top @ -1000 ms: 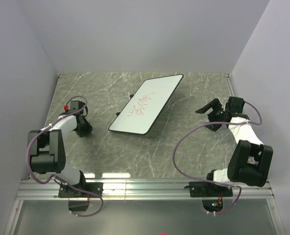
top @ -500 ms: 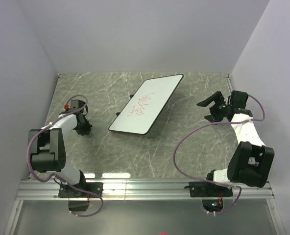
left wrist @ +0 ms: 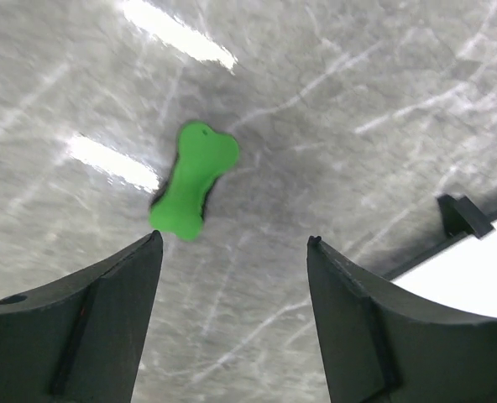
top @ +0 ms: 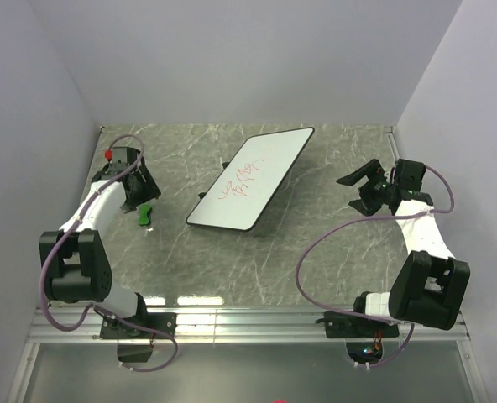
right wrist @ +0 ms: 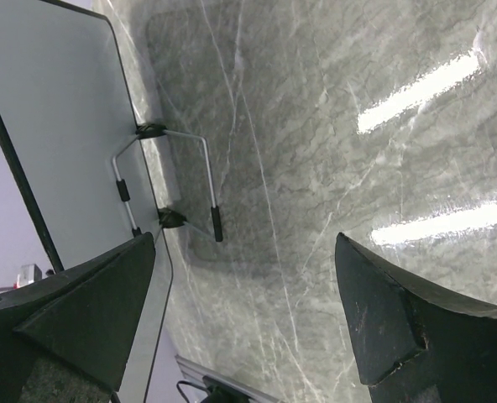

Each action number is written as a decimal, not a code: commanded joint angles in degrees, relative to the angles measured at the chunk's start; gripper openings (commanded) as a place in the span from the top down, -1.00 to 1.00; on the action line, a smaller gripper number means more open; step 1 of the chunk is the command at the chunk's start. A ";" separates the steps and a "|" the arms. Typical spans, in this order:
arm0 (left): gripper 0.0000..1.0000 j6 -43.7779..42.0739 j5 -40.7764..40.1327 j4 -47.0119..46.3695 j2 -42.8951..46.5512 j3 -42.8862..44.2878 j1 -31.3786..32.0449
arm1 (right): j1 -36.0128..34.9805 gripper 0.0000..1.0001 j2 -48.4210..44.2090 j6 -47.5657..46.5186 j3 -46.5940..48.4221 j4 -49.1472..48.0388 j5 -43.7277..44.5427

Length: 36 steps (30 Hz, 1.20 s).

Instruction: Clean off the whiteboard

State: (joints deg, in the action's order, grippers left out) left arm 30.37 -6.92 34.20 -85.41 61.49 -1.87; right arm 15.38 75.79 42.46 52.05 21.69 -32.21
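So, biggest first: one grey-green marbled stone-look tabletop (top: 316, 252) is seen, and roughly in the middle of its far half the large flat white rectangular whiteboard with rounded corners and a thin black rim (top: 253, 179) is found, turned diagonally. Just one board is counted, with one small patch of red scribbles (top: 242, 180) near its centre. It'd be guessed as stiff, thin and pretty light, with a slick face, so it could easily be shoved or skated around when rubbed. A hold on the black rim along a bare edge would probably be best, with the written area kept free. From the right wrist view, one folding wire stand with black sleeves (right wrist: 169, 180) is seen under the board's edge, so it's likely propped at a tilt and might rock if pressed hard. Two arms are counted. The right gripper (right wrist: 244, 239) is spread wide with nothing in it, parked well right of the board. The left gripper (left wrist: 232, 252) is also splayed and empty, hanging over the one small bright-green bone-shaped eraser (left wrist: 194, 180), which is lying on the table left of the board, not yet picked up.
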 commanded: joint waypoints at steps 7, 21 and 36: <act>-0.42 -5.41 -2.66 -2.38 -8.98 3.81 -0.94 | -0.17 -0.88 -3.01 -1.94 0.15 1.60 -0.32; -0.25 -4.18 -1.61 -4.49 -15.49 3.90 -1.38 | -0.08 -0.89 -4.77 -3.00 -1.07 2.74 0.57; 0.05 -3.04 -0.38 -3.96 -16.46 3.20 -2.26 | -0.08 -0.88 -4.42 -2.73 -0.37 2.21 0.74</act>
State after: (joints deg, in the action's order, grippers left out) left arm 26.76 -8.71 30.65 -102.94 64.79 -4.10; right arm 15.38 72.58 40.36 51.29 24.91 -31.86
